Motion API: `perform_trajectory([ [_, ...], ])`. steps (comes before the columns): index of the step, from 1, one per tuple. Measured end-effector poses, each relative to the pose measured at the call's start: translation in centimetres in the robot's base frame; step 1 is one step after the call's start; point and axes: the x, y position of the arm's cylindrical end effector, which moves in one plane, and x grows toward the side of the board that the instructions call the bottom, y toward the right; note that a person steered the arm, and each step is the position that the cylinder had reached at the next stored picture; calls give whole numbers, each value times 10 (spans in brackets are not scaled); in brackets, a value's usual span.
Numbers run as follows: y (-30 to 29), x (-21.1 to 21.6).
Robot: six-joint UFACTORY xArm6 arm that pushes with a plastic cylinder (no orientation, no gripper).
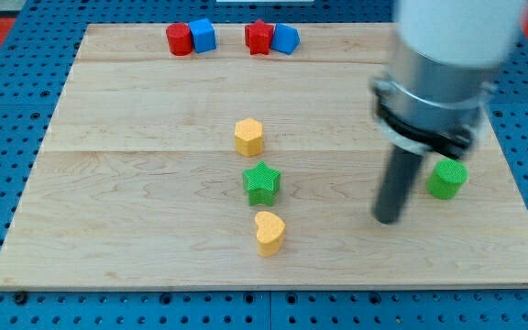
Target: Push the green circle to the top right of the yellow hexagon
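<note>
The green circle (446,179) lies at the view's right side of the wooden board. The yellow hexagon (248,137) lies near the board's middle, far to the circle's left and slightly higher. My tip (389,220) rests on the board just left of and below the green circle, a small gap apart from it. The rod rises from the tip into the grey arm body at the view's top right.
A green star (262,182) lies below the hexagon, and a yellow heart (269,232) below the star. Along the top edge lie a red block (180,39), a blue block (203,35), a red star (259,38) and a blue block (285,39).
</note>
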Motion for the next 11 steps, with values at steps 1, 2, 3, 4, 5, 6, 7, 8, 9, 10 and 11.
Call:
perform_trajectory([
  [1, 80, -42],
  [2, 55, -106],
  [3, -1, -163],
  [4, -70, -206],
  [5, -19, -211],
  [6, 15, -191],
  [7, -44, -191],
  [8, -19, -171],
  [9, -64, -173],
  [10, -95, -197],
  [11, -126, -211],
])
